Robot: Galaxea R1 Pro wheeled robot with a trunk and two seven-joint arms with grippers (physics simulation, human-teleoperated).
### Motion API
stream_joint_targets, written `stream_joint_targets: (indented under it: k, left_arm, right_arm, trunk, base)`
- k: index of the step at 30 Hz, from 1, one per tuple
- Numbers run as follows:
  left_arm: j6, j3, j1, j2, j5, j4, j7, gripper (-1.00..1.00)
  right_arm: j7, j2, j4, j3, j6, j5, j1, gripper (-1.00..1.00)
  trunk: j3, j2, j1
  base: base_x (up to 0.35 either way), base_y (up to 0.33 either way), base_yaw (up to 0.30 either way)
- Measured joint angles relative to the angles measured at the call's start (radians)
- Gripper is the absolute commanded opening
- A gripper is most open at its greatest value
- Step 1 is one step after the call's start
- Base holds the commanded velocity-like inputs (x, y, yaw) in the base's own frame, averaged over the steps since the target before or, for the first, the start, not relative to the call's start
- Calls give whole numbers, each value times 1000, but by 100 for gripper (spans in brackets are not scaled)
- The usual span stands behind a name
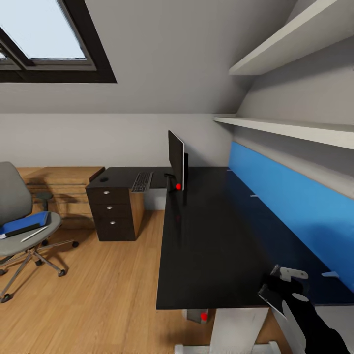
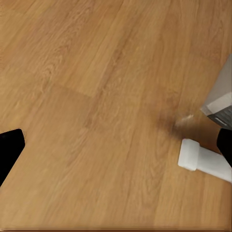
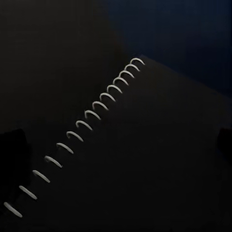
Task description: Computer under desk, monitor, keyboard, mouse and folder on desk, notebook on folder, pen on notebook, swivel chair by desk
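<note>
The black desk (image 1: 211, 236) runs along the blue wall panel. The monitor (image 1: 176, 164) stands on it edge-on, its red light low. Beyond it, over the drawer unit, lie the keyboard (image 1: 142, 181) and the mouse (image 1: 103, 179). At the left, the swivel chair (image 1: 14, 196) carries the blue folder (image 1: 24, 223) and the pen (image 1: 34, 233). My right gripper (image 1: 284, 290) hangs open over the desk's near right end. In the right wrist view the black notebook (image 3: 145, 159), with its wire spiral, lies close below the parted fingers. My left gripper (image 2: 116, 145) is open above the wooden floor.
A light wooden dresser (image 1: 59, 189) stands behind the chair. White shelves (image 1: 295, 130) jut out above the blue panel (image 1: 295, 206). The desk's white leg (image 1: 236, 327) and foot (image 2: 203, 159) stand below the near end, with a small grey box with a red light (image 1: 203, 315) beside them.
</note>
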Motion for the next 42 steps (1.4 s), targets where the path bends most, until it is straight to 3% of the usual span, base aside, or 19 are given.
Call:
stream_joint_targets:
  k: [42]
  left_arm:
    - [0,0,0,0,0,0,0,100]
  right_arm:
    - [0,0,1,0,-2,0,0,100]
  trunk:
    - [0,0,0]
  base:
    - [-23,0,0]
